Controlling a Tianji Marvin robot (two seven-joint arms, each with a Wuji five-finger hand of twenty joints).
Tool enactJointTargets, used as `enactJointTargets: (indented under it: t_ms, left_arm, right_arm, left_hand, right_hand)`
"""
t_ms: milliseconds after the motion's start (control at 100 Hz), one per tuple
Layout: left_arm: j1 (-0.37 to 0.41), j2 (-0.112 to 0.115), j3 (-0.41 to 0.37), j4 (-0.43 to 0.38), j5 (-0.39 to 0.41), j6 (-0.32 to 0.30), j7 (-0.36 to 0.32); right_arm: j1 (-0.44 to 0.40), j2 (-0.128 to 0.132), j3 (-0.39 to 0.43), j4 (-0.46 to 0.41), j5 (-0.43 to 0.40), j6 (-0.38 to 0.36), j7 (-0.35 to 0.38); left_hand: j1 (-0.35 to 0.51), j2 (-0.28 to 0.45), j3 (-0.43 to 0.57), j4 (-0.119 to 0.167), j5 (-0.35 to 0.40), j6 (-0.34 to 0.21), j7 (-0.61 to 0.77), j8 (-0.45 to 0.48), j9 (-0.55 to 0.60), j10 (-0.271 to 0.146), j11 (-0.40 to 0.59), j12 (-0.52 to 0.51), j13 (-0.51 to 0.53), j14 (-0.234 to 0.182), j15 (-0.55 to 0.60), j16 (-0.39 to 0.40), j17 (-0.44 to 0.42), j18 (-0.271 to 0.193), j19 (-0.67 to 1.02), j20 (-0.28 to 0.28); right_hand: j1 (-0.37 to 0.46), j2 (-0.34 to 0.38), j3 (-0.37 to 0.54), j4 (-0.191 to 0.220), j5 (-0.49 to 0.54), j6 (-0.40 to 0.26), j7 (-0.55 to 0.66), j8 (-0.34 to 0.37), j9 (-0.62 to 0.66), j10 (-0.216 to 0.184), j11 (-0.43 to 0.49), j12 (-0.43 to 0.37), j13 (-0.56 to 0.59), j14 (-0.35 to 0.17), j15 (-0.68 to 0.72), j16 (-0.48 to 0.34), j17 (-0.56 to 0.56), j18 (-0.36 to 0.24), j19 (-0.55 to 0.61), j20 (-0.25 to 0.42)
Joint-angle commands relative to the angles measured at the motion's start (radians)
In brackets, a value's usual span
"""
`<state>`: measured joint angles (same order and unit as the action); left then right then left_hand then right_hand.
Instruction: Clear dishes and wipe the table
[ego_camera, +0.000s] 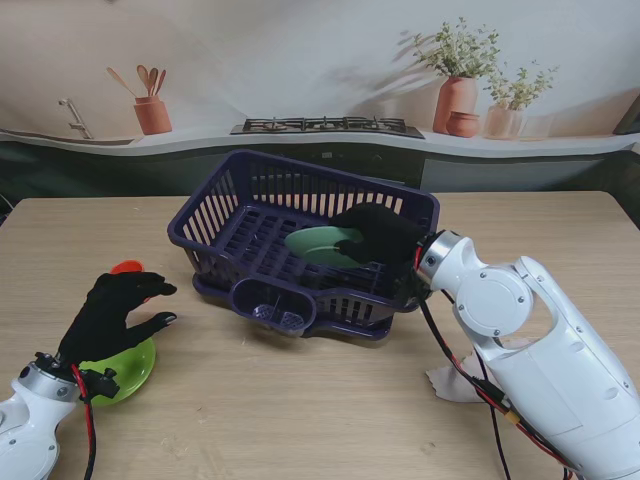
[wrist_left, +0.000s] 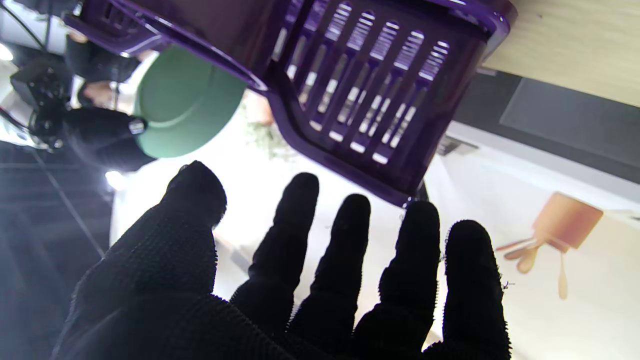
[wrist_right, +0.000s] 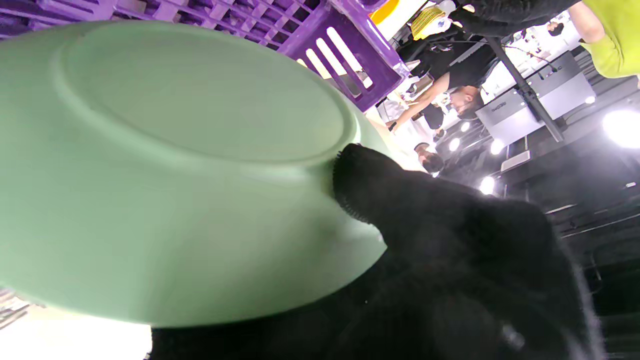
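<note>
A dark purple dish rack (ego_camera: 250, 215) stands mid-table. Inside it my right hand (ego_camera: 380, 236) in its black glove is shut on a pale green plate (ego_camera: 322, 246), held tilted over the rack floor. The right wrist view shows the plate's underside (wrist_right: 165, 165) with a fingertip (wrist_right: 360, 185) pressed against its foot ring. My left hand (ego_camera: 115, 310) hovers open, fingers spread, at the near left over a lime green bowl (ego_camera: 135, 372). An orange-red thing (ego_camera: 126, 267) peeks out beyond the fingers. The left wrist view shows the spread fingers (wrist_left: 300, 240), the rack (wrist_left: 380, 100) and the plate (wrist_left: 185, 100).
A crumpled white cloth (ego_camera: 452, 385) lies on the table beside my right forearm. The rack has a cutlery cup (ego_camera: 275, 312) on its near side. Behind the table runs a counter with a hob (ego_camera: 328, 126) and terracotta pots (ego_camera: 455, 103).
</note>
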<state>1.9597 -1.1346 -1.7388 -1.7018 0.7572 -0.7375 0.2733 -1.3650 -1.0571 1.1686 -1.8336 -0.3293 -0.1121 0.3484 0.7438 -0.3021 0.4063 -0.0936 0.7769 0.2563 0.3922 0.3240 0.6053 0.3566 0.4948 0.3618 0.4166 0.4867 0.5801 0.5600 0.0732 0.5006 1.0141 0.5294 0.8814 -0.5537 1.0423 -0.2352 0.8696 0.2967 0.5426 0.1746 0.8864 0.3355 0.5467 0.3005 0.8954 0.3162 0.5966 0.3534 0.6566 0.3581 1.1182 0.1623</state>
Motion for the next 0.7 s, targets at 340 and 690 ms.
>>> enactJointTargets:
  t_ms: [340,690]
  left_arm:
    - [0.0,-0.002,-0.002,0.0,0.006,-0.005,-0.001]
    - [-0.002,-0.002,-0.001,0.002,0.006,-0.004,-0.002]
  right_arm:
    - [0.034,-0.001,-0.038,0.005,0.038,0.136,0.054]
    - [0.078,-0.003,-0.102,0.054,0.076,0.216,0.077]
  left_hand:
    - [-0.012,0.026,-0.008,0.021,-0.024,-0.007,-0.006,-0.001,0.013,-0.02,-0.01,0.003,0.02,0.0,0.001,0.011,-0.01,-0.015,0.006,0.011]
    - [-0.012,0.027,-0.005,0.021,-0.024,-0.008,-0.004,-0.001,0.013,-0.021,-0.009,0.004,0.021,0.0,0.001,0.011,-0.009,-0.015,0.006,0.011]
  right_hand:
    - [0.133,0.086,0.12,0.008,0.074,-0.074,0.089,0.038,0.04,0.036,0.114,0.036,0.107,0.011,0.179,0.114,0.113,0.001,0.247,0.199]
    - [0.138,0.083,0.114,-0.001,0.077,-0.078,0.099,0.046,0.041,0.038,0.14,0.043,0.11,0.008,0.206,0.132,0.108,0.007,0.257,0.236]
